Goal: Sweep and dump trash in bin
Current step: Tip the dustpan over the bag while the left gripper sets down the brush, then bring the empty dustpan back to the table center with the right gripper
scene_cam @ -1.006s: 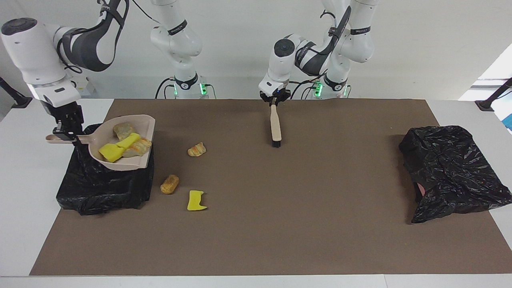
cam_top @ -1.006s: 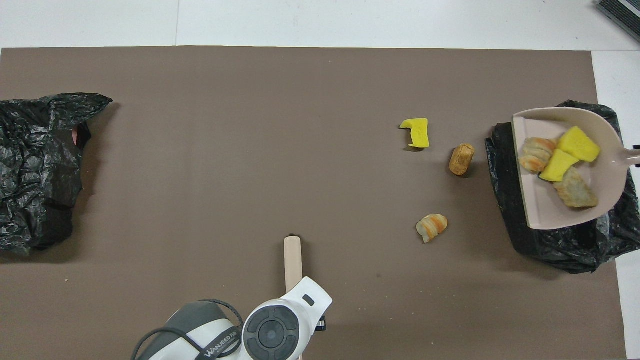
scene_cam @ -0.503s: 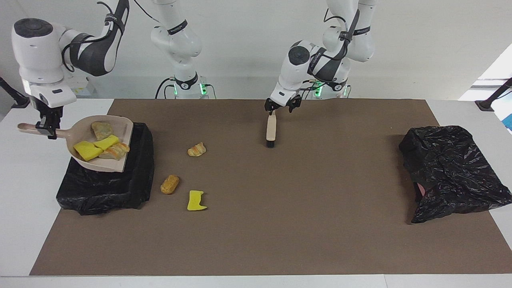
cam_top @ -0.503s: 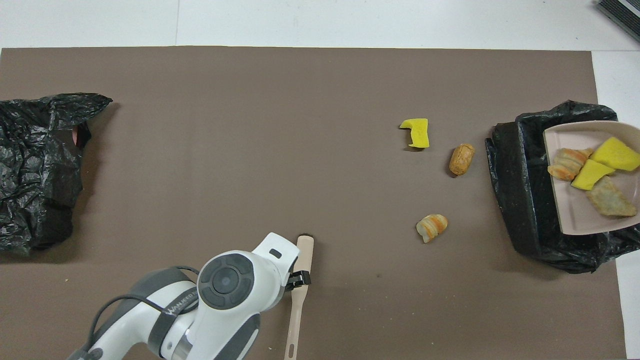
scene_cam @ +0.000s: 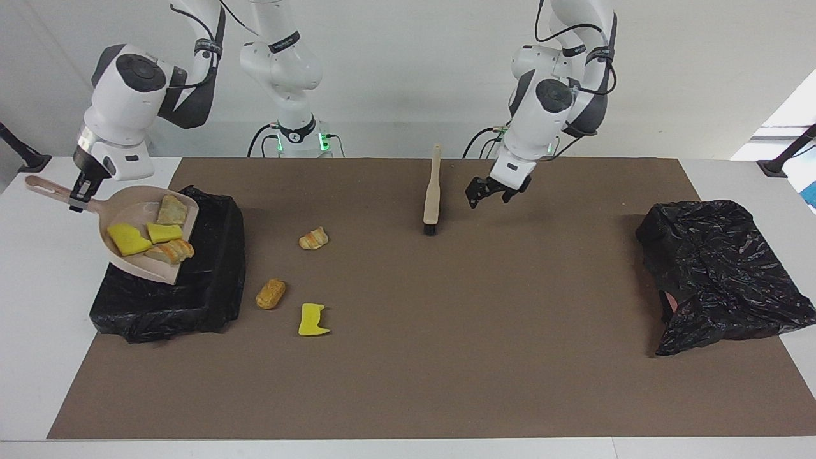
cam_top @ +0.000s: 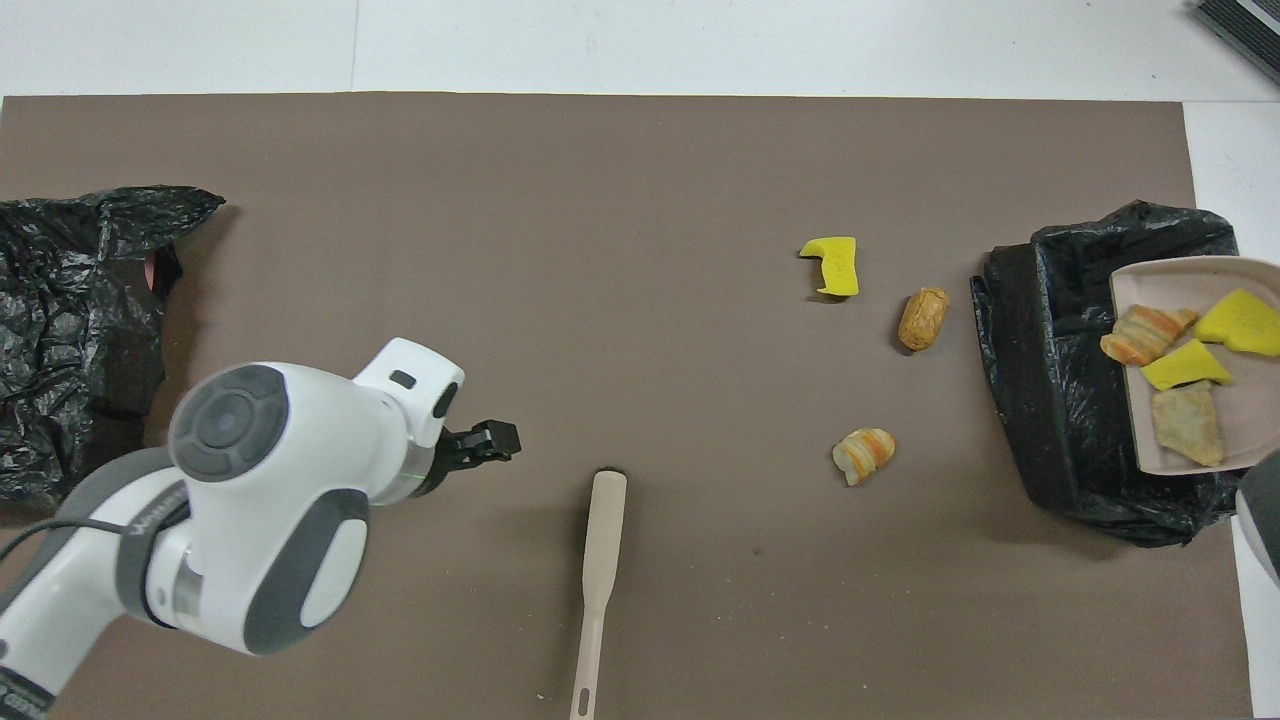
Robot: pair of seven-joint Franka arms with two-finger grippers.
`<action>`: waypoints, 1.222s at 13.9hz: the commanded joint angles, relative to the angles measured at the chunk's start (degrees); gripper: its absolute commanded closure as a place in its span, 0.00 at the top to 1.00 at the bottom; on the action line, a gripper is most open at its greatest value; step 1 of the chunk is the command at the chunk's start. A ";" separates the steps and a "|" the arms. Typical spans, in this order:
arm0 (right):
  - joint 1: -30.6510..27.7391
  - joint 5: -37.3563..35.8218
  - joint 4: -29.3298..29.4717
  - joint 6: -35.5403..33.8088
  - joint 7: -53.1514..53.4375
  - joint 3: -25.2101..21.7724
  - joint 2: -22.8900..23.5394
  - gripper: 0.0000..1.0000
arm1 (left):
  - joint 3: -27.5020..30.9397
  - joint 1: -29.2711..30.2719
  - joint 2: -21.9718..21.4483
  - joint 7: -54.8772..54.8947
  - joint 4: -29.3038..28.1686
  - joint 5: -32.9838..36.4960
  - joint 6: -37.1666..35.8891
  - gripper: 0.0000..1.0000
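My right gripper (scene_cam: 78, 196) is shut on the handle of the beige dustpan (scene_cam: 137, 258), held tilted over the black-lined bin (scene_cam: 210, 280). Several pieces of trash lie in the pan: yellow chunks (scene_cam: 127, 239) and bread pieces (scene_cam: 171, 209), also seen in the overhead view (cam_top: 1150, 333). Three pieces lie on the mat beside the bin: a croissant bit (scene_cam: 313, 238), a brown roll (scene_cam: 271, 293) and a yellow chunk (scene_cam: 312, 320). My left gripper (scene_cam: 489, 196) is open and empty over the mat beside the brush (scene_cam: 432, 191), which lies flat.
A crumpled black bag (scene_cam: 720, 274) lies at the left arm's end of the table. The brown mat (scene_cam: 446, 357) covers most of the table. In the overhead view the brush (cam_top: 600, 560) lies near the robots' edge, and my left gripper (cam_top: 480, 445) is beside it.
My left gripper let go of the brush, which now lies flat, and moved away toward its own end. My right gripper moved the dustpan, already over the bin, toward the bin's outer side and tilted it more.
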 commanded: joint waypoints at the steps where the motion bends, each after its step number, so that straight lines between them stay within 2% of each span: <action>1: 3.21 -6.82 -1.49 -4.38 2.24 0.07 -2.58 0.00 | -0.56 6.35 0.81 9.82 6.39 1.88 -6.21 1.00; 6: 3.92 -20.52 -0.70 -7.03 3.47 0.33 -2.93 0.00 | -0.47 17.07 0.64 26.89 11.24 2.23 -8.86 1.00; 8: 5.40 -24.49 1.05 -10.45 3.56 1.03 -2.76 0.00 | -0.56 19.98 0.98 32.17 13.78 5.91 -9.92 1.00; 13: 11.03 -23.55 5.88 -16.09 3.47 1.03 -2.32 0.00 | -0.47 26.40 5.73 37.64 23.71 8.64 -17.91 1.00; 17: 11.57 -13.38 10.71 -18.98 3.82 4.01 -0.22 0.00 | -0.65 26.59 6.17 36.33 30.92 10.92 -24.76 1.00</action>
